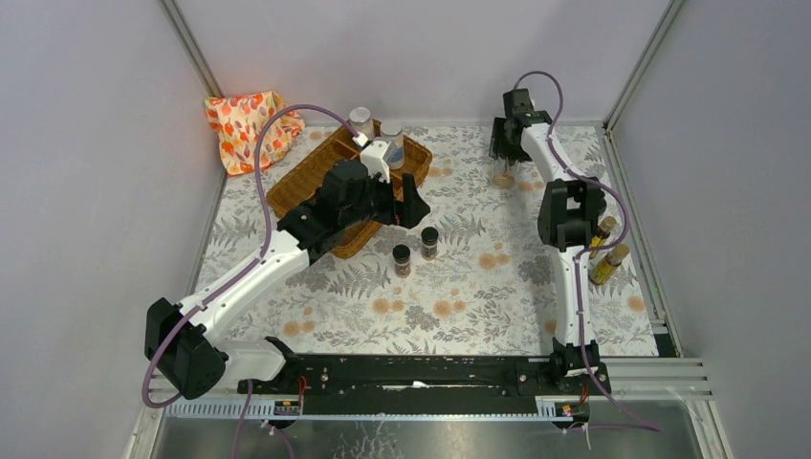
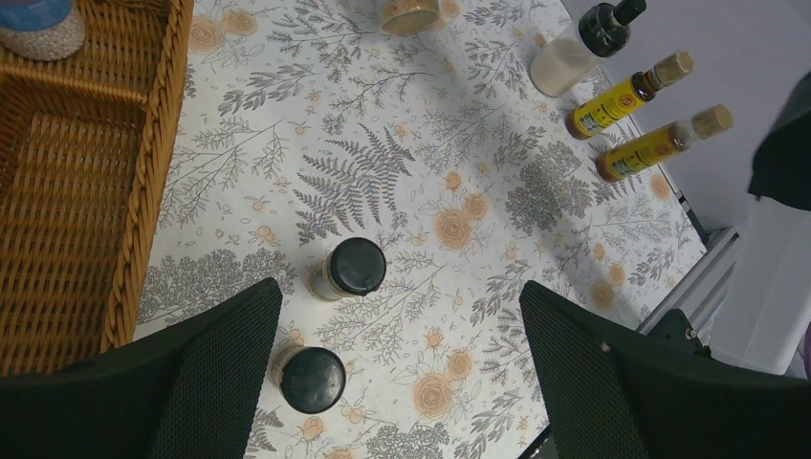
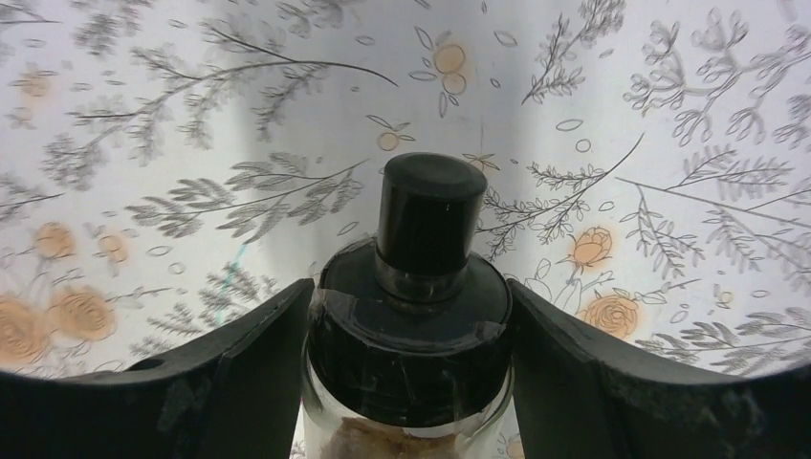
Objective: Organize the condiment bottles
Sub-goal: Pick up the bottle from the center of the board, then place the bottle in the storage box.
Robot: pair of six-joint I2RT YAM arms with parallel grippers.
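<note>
Two short black-capped spice jars point(image 1: 429, 241) point(image 1: 402, 259) stand mid-table. My left gripper point(image 1: 411, 206) hovers above them, wide open and empty. In the left wrist view the nearer jar point(image 2: 308, 379) sits by the left finger and the other jar point(image 2: 349, 268) just beyond; the gripper point(image 2: 402, 354) holds nothing. At the far back, my right gripper point(image 1: 504, 158) is shut on a black-capped bottle of brown powder point(image 3: 411, 354), both fingers pressed on its wide cap point(image 3: 409, 325). Two slim yellow-liquid bottles point(image 1: 604, 232) point(image 1: 610, 263) stand at the right edge. Two silver-lidded jars point(image 1: 361, 120) point(image 1: 392, 134) stand in the wicker tray.
The brown wicker divided tray point(image 1: 306, 182) lies at the back left, its rim point(image 2: 143, 191) left of my left gripper. An orange-patterned cloth point(image 1: 244, 129) sits in the back-left corner. A white-filled black-capped bottle point(image 2: 574, 53) stands near the yellow bottles point(image 2: 622, 96) point(image 2: 665, 143). Walls close in on both sides.
</note>
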